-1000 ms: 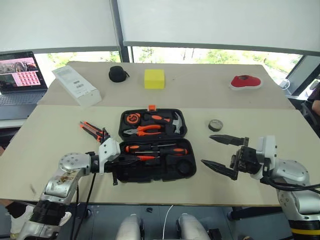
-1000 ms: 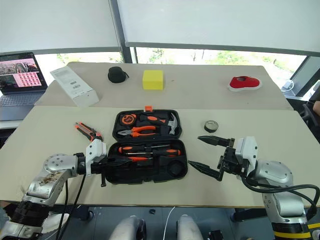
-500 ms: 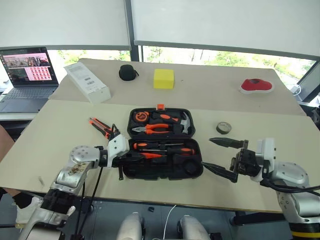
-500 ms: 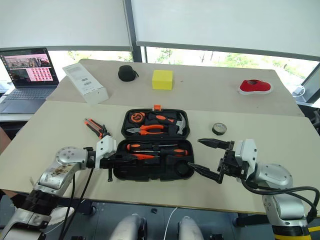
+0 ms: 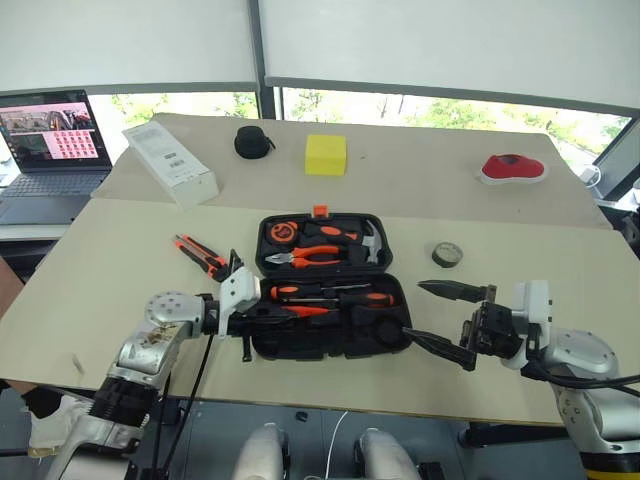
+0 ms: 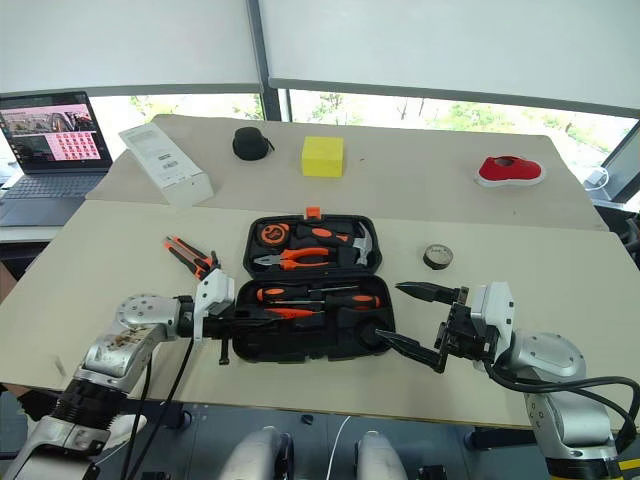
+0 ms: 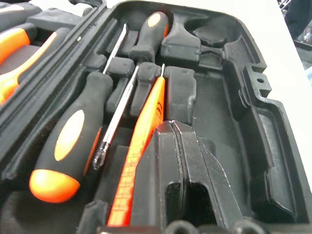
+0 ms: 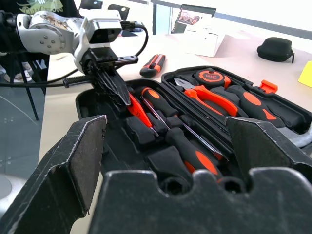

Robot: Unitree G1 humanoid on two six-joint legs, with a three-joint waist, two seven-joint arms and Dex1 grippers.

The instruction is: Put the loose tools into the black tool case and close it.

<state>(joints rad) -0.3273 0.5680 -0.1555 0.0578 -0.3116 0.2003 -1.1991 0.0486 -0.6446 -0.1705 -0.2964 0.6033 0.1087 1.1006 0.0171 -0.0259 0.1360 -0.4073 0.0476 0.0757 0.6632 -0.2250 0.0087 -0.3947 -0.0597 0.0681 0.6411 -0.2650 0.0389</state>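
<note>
case: black tool case lies open, flat, on the near tan table, orange latch at its far edge.
far half: holds pliers, hammer and tape measure.
near half: two long screwdrivers lie side by side in their recesses; short orange tester screwdriver lies beside them, nearer the front. Round recess at the right corner looks empty, hard to be sure.
left gripper: fingers pressed together, tip inside the near half at its left end, against or just over the tester screwdriver. Can't tell if it pinches it.
right gripper: jaws wide apart, holding nothing, hovers just off the case's right front corner, pointing at it.
knife: orange-black utility knife on the table left of the case, outside it, just beyond the left gripper's wrist.
tape: small dark tape roll on the table right of the case, beyond the right gripper.
far table: second table carries a white box, round black pouch, yellow block, red shoe.
laptop: open at far left.
</note>
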